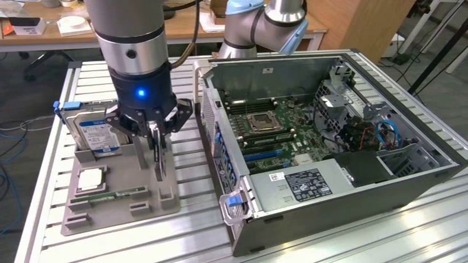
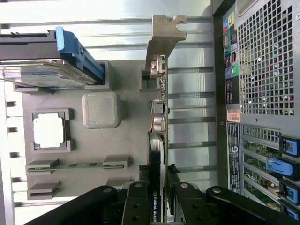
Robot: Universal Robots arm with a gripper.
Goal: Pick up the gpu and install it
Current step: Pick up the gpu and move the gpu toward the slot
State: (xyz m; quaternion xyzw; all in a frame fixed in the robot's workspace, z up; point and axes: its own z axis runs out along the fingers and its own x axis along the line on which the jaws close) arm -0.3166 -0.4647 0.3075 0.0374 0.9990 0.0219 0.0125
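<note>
The gpu stands on its long edge in a slot of the grey tray, along the tray's side nearest the pc case. Its silvery bracket sits at the end facing the bench's far edge. Whether the card's lower edge is seated in the slot or just clear of it can't be told.

The gripper comes straight down over the card, partly closed, w/ one finger on each flat side of the gpu's top edge, gripping it.

Also on the tray:
- a hard drive w/ a blue label, upright at the tray's far corner
- a cpu, lying flat
- a green memory stick, in a slot towards the near end

The tray lies on the slatted metal bench, near the edge at the exterior view's left. Just beside it, towards the exterior view's right, is the open pc case, w/ its motherboard exposed and its rear grille facing the tray.
</note>
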